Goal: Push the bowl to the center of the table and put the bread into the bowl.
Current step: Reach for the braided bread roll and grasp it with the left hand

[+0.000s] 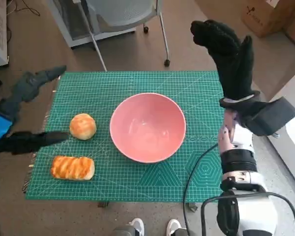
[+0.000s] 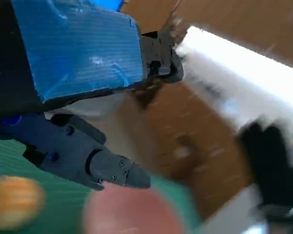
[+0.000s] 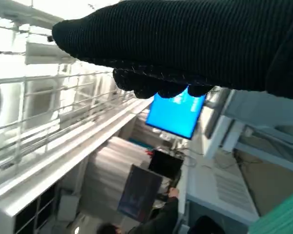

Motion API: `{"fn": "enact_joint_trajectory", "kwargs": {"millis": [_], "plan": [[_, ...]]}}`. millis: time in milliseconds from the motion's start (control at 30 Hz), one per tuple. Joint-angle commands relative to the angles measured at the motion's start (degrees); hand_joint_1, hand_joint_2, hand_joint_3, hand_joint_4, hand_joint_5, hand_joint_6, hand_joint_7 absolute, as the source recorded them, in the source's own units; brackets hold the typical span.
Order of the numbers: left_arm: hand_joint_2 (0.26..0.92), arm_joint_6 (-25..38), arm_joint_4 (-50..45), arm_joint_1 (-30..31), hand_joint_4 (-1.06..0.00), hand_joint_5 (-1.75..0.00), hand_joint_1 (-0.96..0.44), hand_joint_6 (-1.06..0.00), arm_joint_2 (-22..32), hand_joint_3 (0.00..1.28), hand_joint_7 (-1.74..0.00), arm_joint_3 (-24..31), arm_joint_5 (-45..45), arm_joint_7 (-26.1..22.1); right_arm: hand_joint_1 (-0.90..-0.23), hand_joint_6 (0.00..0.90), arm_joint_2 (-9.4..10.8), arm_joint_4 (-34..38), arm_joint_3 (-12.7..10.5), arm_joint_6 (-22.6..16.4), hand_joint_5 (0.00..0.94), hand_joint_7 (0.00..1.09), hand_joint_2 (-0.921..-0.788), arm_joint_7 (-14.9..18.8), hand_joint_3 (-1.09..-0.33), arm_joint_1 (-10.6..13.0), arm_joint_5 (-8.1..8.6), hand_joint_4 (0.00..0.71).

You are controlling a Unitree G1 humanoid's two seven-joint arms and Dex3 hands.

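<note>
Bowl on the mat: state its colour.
The bowl is pink, clearest in the head view.

The right hand [image 3: 185, 48], in its black knitted glove, was seen as a dark band with nothing held in view. Beyond it a bright blue screen [image 3: 176, 113] was noted, with white railings [image 3: 49, 126] to one side. A person [image 3: 156, 219] in dark clothing was seen, an arm raised. A green corner of the mat [image 3: 283, 217] was visible.
</note>
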Motion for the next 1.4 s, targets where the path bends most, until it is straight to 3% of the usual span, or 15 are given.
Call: {"fn": "enact_joint_trajectory", "kwargs": {"millis": [33, 267, 600, 900, 1400], "plan": [[0.681, 4.6, -5.0, 2.9, -0.1, -0.03, -0.04, -0.01, 4.4, 0.0, -0.46, 1.0, 1.7, -3.6, -0.565, 0.423, 0.2, 0.0, 0.6, 1.7, 0.009, 0.02, -0.921, 0.8, -0.517, 1.2, 0.8, 0.259], [0.668, 9.5, -8.4, 6.9, -0.1, -0.01, 0.09, -0.04, 6.1, 0.0, -0.46, 0.6, 0.8, -7.8, -0.571, 0.439, 0.8, 0.4, 1.0, 2.7, 0.007, 0.03, -0.921, 0.2, -0.493, 1.2, 0.62, 0.26], [0.68, 13.6, -10.7, 13.0, -0.11, 0.0, 0.11, -0.22, 7.3, 0.0, -0.16, -2.7, 4.7, -10.6, -0.565, 0.448, 1.2, 0.5, 1.0, 3.3, 0.013, 0.02, -0.921, -0.2, -0.473, 1.0, 0.76, 0.281], [0.689, 11.5, -7.8, 15.8, -0.12, 0.0, 0.09, -0.3, 6.9, 0.01, -0.07, -9.6, 12.5, -8.8, -0.564, 0.463, 1.5, 0.8, 0.8, 3.3, 0.014, 0.03, -0.921, -0.2, -0.467, 1.0, 1.11, 0.295], [0.706, 11.6, 0.3, 14.0, -0.17, -0.01, 0.02, -0.35, 5.2, 0.01, -0.02, -21.7, 23.4, -5.0, -0.564, 0.469, 1.1, 0.6, 1.0, 3.5, 0.011, 0.02, -0.921, -0.6, -0.468, 1.2, 0.94, 0.302]]}}
